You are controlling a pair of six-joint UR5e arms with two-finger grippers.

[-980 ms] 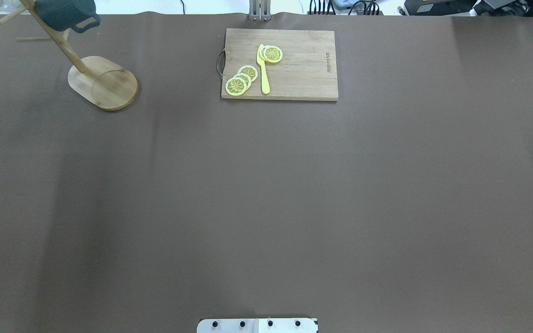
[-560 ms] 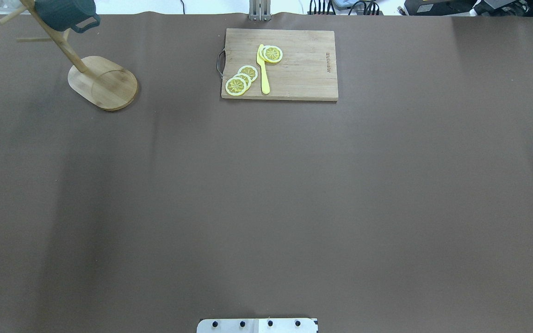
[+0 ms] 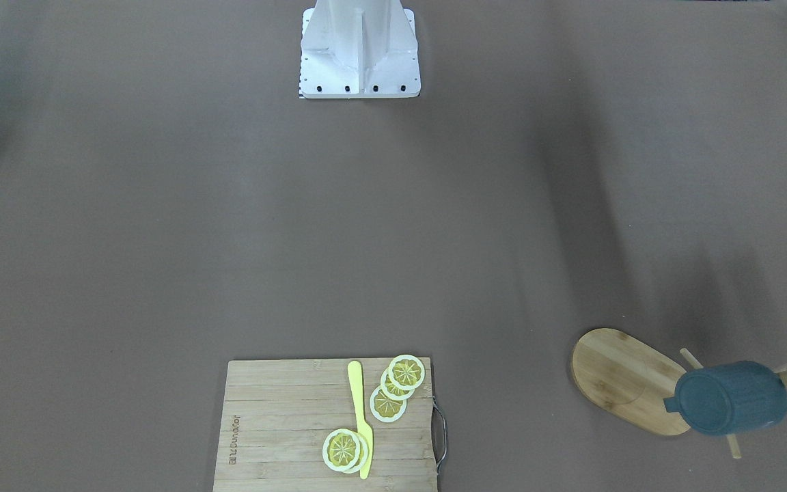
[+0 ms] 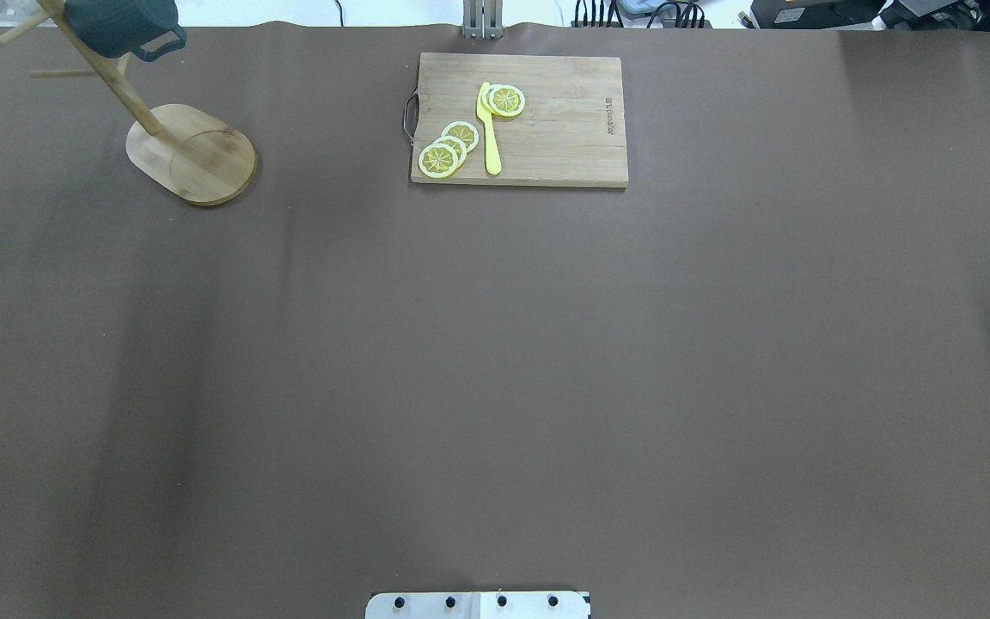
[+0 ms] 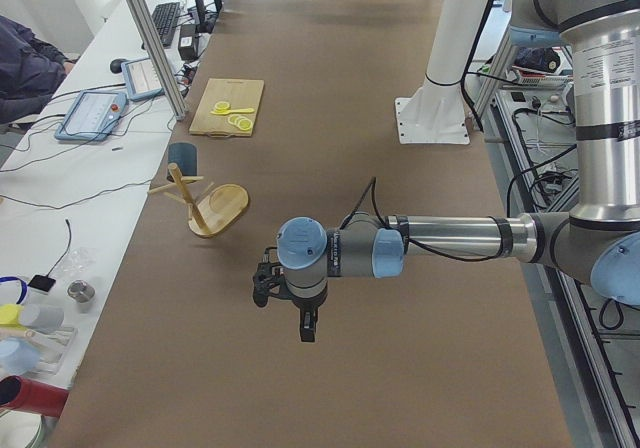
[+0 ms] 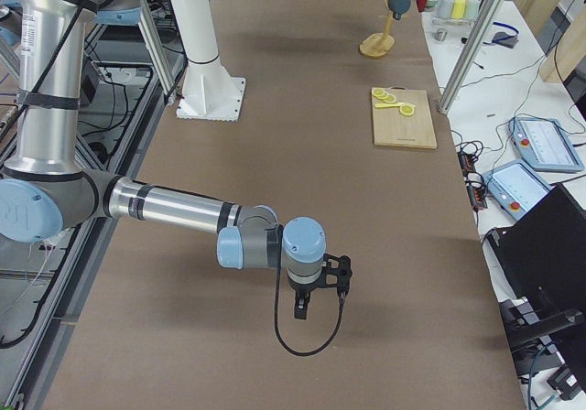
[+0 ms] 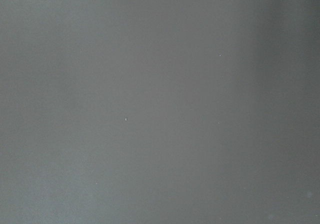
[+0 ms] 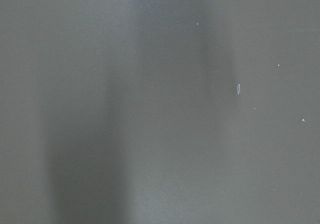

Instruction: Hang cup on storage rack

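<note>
- Overhead view: nothing has moved in the last second. The cup point(image 4: 121, 26), storage rack point(image 4: 194, 155) and cutting board point(image 4: 564, 129) with its lemon slices point(image 4: 448, 148) and yellow knife point(image 4: 489, 129) all sit as before.
- The cup is up on the rack, at the far left corner of the table point(image 4: 495, 361), clear of the surface and carried by an upper peg near the post. Its handle loop sticks out free, so it looks slipped mouth-first over the peg, not hooked by the handle.
- Left gripper point(image 5: 305, 326) hangs over bare table, well apart from the rack. Open or closed: cannot tell from this side view.
- Right gripper point(image 6: 302, 307) does likewise at the other end. State: cannot tell.
- Both wrist cameras show only brown table cover.
- Judgement: the cup hangs steady unaided and both arms are clear, so the task looks complete.
</note>
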